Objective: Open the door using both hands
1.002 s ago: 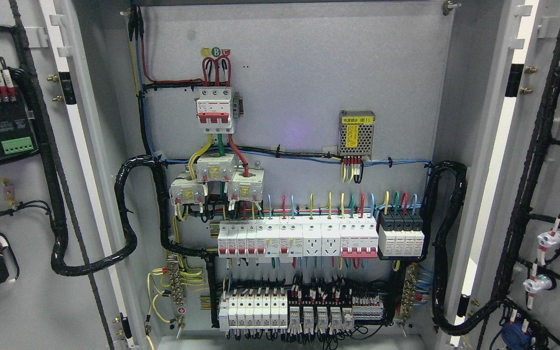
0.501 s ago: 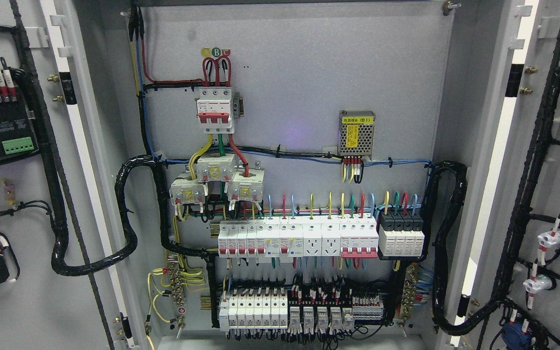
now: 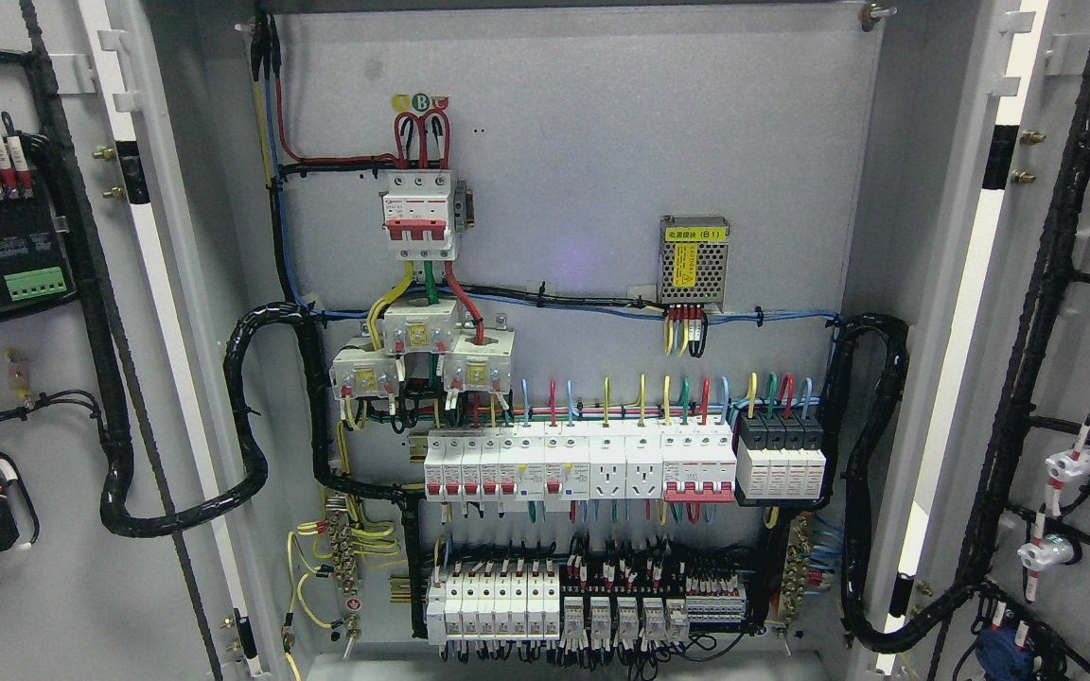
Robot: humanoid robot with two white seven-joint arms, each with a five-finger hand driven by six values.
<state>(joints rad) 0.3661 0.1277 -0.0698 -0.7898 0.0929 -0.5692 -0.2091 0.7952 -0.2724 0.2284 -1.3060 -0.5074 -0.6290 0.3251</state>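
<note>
A grey electrical cabinet fills the head view with both doors swung wide. The left door (image 3: 53,567) shows its inner face at the picture's left, with a black module and wire looms on it. The right door (image 3: 1089,340) shows its inner face at the right, carrying black conduit and white connectors. Between them the back panel (image 3: 583,142) is exposed. Neither of my hands nor any arm is in the picture.
On the back panel sit a red-and-white main breaker (image 3: 420,213), a small power supply (image 3: 694,261), a row of breakers (image 3: 583,463) and terminal blocks (image 3: 583,605). Thick black cable looms (image 3: 247,426) loop from each door into the cabinet.
The view has shifted very slightly; the doors stay wide and nothing else has moved.
</note>
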